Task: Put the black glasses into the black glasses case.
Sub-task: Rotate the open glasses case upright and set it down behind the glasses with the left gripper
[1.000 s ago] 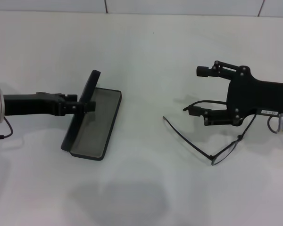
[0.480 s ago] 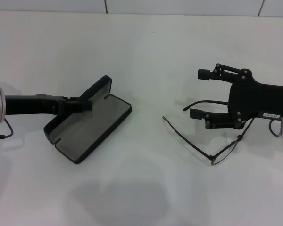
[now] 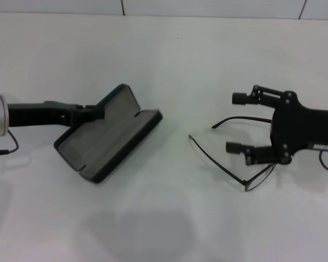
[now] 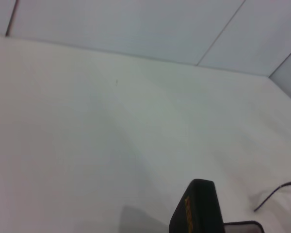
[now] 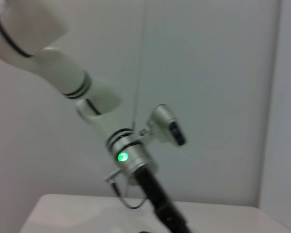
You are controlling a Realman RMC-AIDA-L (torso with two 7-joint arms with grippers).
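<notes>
The black glasses case [image 3: 106,143] lies open on the white table, left of centre, grey lining up. My left gripper [image 3: 94,113] is closing on the edge of its raised lid. The lid's edge with orange lettering shows in the left wrist view [image 4: 196,209]. The black glasses [image 3: 246,177] lie unfolded on the table at the right, temple arms pointing towards the case. My right gripper [image 3: 235,122] is open above them, with the far temple arm between its fingers in the head view. One temple tip shows in the left wrist view [image 4: 276,193].
The white table [image 3: 169,60] has a wall seam along its far edge. A bare gap lies between case and glasses. The right wrist view shows only my left arm with its green light [image 5: 122,157] against the wall.
The left gripper has swung the case round and moved it right, towards the glasses, with the lid lying further back. The right gripper has shifted slightly right and nearer over the glasses, which have stayed put.
</notes>
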